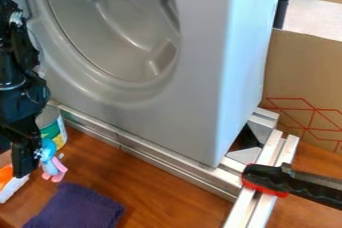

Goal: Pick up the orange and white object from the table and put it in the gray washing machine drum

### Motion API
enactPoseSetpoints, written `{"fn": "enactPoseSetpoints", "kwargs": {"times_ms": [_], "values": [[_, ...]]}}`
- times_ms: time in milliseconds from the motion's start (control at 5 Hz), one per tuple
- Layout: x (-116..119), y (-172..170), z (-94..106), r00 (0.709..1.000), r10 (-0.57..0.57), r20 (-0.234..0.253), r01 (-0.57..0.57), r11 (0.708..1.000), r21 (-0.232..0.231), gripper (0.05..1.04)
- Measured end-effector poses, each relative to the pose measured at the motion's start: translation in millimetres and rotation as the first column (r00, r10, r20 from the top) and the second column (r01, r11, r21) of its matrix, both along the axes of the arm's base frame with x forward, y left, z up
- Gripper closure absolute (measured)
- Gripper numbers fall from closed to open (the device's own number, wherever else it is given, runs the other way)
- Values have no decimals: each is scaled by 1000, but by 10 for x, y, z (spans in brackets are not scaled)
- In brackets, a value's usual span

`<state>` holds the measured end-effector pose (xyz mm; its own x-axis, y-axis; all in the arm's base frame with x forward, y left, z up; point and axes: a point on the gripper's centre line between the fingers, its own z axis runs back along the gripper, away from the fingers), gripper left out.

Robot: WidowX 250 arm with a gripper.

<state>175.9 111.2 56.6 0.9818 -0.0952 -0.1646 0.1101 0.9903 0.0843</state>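
Tabletop (167, 197), grey machine (200, 72) behind small toy (50, 157)

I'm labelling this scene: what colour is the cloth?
The cloth is dark purplish-blue, best seen in the camera view.

The left edge cuts off the orange-and-white thing (9, 183), the bottom edge the purple cloth (77, 209).

This looks like a lab. Clamped metal framing (150, 154) and a black robot arm (19, 79) flank a washer-like machine (200, 72).
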Motion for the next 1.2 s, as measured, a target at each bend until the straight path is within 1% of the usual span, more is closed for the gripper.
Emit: {"fn": "enactPoseSetpoints", "kwargs": {"times_ms": [200,400,600,800,1000,1200], "values": [[-18,-8,-34,1000,2,-17,-2,1000,-7,83],[-30,69,-115,996,-28,-81,29,1000,10,83],[-10,202,-110,997,-33,-72,40,994,98,83],[-28,211,-194,996,-72,-42,76,992,96,83],[-61,323,-243,999,-33,4,33,994,106,83],[-87,385,-325,1000,-13,7,12,996,90,83]]}}
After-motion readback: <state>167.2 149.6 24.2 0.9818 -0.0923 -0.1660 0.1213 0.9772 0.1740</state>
